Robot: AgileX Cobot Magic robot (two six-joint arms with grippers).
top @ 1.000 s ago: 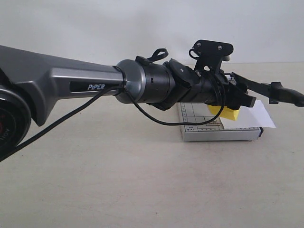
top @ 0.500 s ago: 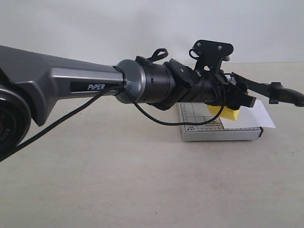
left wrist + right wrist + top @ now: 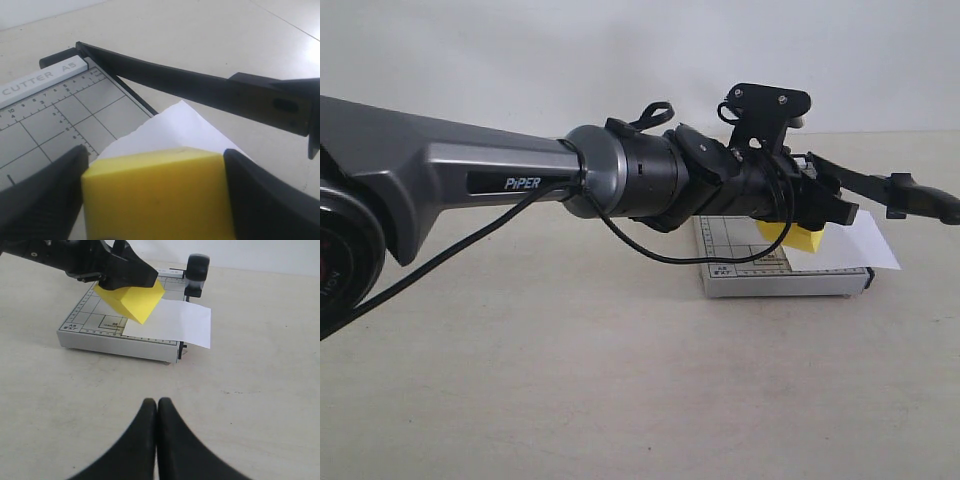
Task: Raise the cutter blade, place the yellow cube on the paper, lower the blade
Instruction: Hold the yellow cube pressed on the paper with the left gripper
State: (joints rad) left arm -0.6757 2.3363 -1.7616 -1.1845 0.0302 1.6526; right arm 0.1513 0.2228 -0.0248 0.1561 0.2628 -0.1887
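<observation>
My left gripper is shut on the yellow cube, with a black finger pressed on either side. The cube hangs tilted over the left edge of the white paper, which lies across the grey trimmer board and sticks out past its edge. I cannot tell if the cube's low corner touches the sheet. The cutter blade stands raised, with its handle free in the air. My right gripper is shut on nothing, low over the table in front of the trimmer.
The left arm's grey body with its black cable spans the exterior view and hides part of the board. Beige tabletop surrounds the trimmer, and a white wall runs behind.
</observation>
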